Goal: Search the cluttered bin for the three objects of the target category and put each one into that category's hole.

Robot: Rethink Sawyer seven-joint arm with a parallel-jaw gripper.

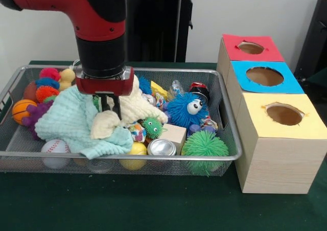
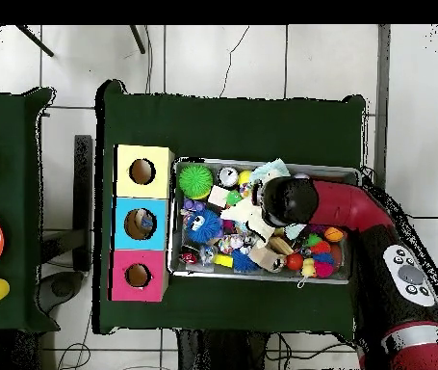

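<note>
My gripper (image 1: 110, 108) reaches down into the wire mesh bin (image 1: 153, 159), left of its middle. Its dark fingers stand close together, shut on a cream cloth (image 1: 104, 124) that bunches just under them. A mint-green cloth (image 1: 66, 121) spreads to the left and below, partly under the cream one. More cream fabric (image 1: 140, 108) lies to the right of the wrist. In the overhead view the arm's wrist (image 2: 288, 200) hides the gripper, and the cream cloth (image 2: 246, 212) shows beside it.
The bin also holds a blue fuzzy toy (image 1: 181, 111), a green spiky ball (image 1: 204, 146), a baseball (image 1: 55, 146), a small basketball (image 1: 23, 108), a silver can (image 1: 161, 147) and several other toys. Beside it stand yellow (image 1: 306, 126), blue (image 1: 292, 85) and red (image 1: 271, 39) boxes with holes.
</note>
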